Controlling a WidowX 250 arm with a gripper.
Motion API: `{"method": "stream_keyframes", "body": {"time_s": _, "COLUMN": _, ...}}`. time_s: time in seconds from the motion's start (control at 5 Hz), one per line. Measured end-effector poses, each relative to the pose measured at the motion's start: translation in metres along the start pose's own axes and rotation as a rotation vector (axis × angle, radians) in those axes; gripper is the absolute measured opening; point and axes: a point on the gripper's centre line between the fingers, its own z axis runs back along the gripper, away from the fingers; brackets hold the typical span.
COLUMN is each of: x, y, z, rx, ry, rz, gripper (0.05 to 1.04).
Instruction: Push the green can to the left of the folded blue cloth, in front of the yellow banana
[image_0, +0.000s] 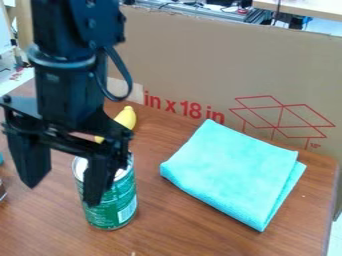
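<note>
My black gripper (63, 192) hangs over the left part of the wooden table, its two fingers spread apart and nothing held between them. A green can (113, 212) with a pale top stands upright behind the right finger, which covers part of it; whether they touch I cannot tell. Partly hidden by the gripper, a yellow banana-like object (125, 118) lies farther back than the can. To the right of the can, a folded turquoise cloth (230, 172) lies flat on the table.
A tall cardboard sheet (227, 60) stands along the back of the wooden table (194, 230). At the far left edge, small parts of a turquoise object (1, 159) and a clear or metallic object (2, 191) show. The table's right edge lies beyond the cloth.
</note>
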Motion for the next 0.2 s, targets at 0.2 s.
{"method": "stream_keyframes", "body": {"time_s": 0.2, "x": -0.0012, "y": 0.016, "z": 0.0073, "rx": -0.002, "ry": -0.035, "rz": 0.023, "gripper": 1.0}}
